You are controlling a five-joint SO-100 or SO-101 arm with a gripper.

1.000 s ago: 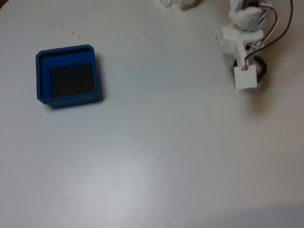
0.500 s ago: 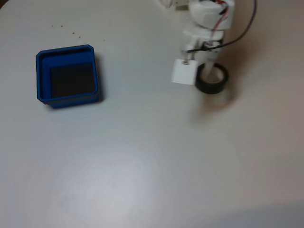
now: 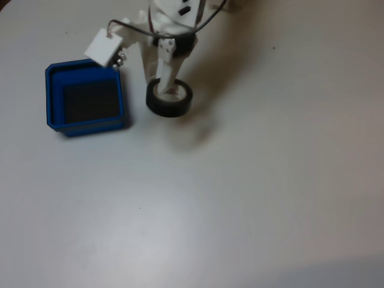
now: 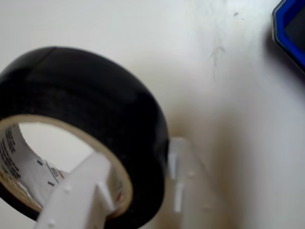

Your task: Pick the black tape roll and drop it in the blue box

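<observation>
In the fixed view, the blue box [image 3: 84, 96] sits at the left of the white table [image 3: 252, 198], a square tray with low walls, a stepped rim and a dark inner floor. A white square block [image 3: 103, 48] on the arm hangs over the box's far right corner, joined to the arm by a thin wire. Just right of the box, the white arm [image 3: 165, 24] reaches down from the far edge of the scene, and the gripper [image 3: 165, 90] is clamped on the black tape roll [image 3: 170, 99]: one white finger passes through the roll's pale core while the other lies against the outer black band. The roll is beside the box's right wall, apart from it and outside the tray; a soft shadow falls on the table to its near right, and whether the roll touches the surface cannot be told. In the wrist view, the black tape roll [image 4: 95, 119] occupies the left half, tilted, with its whitish printed core facing the camera. One white finger [image 4: 76, 195] crosses the core opening at the bottom and the other finger [image 4: 183, 176] presses the outer band on the right. A corner of the blue box [image 4: 288, 28] shows at the upper right, well apart from the roll.
</observation>
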